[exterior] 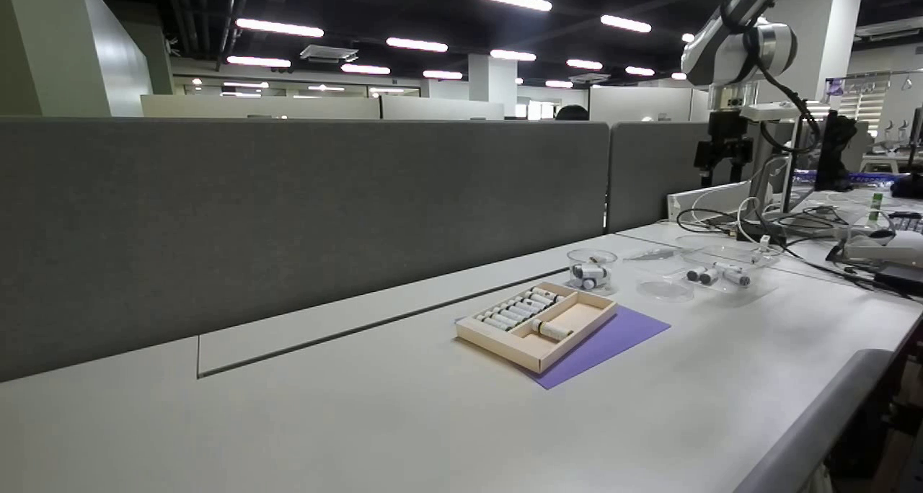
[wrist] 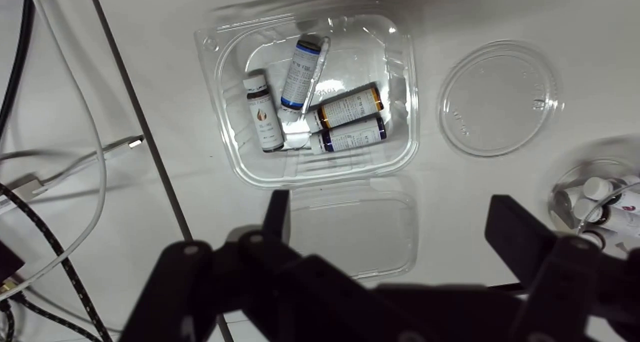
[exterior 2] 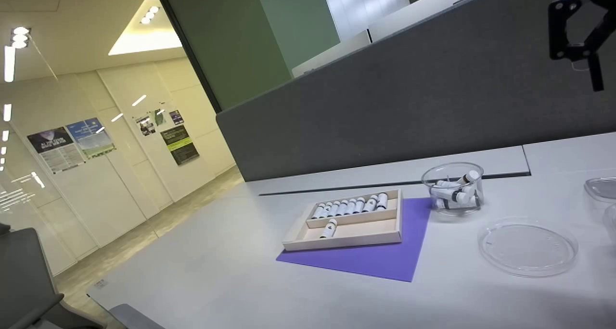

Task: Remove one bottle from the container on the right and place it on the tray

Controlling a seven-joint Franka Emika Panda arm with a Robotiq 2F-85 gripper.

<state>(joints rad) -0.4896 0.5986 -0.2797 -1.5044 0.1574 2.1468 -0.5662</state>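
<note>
Your gripper [wrist: 392, 221] is spread wide and pointing down, with nothing in its grasp. The four bottles [wrist: 332, 113] lie on their sides in the clear plastic box [wrist: 411, 97], so the removal looks not yet begun; picking one, lifting it out and setting it on the wooden compartment tray [exterior 2: 365, 240] all remain. That tray carries a row of bottles [exterior 2: 343, 207] in one section and a lone bottle [exterior 2: 329, 228] in the other. Only the wrist view lets you tell the box's four apart: a flame-logo bottle [wrist: 264, 114], a blue-banded bottle [wrist: 298, 78], an orange-banded bottle [wrist: 350, 107] and a dark-blue-banded bottle [wrist: 352, 135]. It misses the tray, which both exterior views show lying partly over a purple sheet [exterior 2: 409, 252], and it cuts off the round clear tub [exterior 2: 447, 172] of further bottles [exterior 2: 452, 194] that they show whole.
</note>
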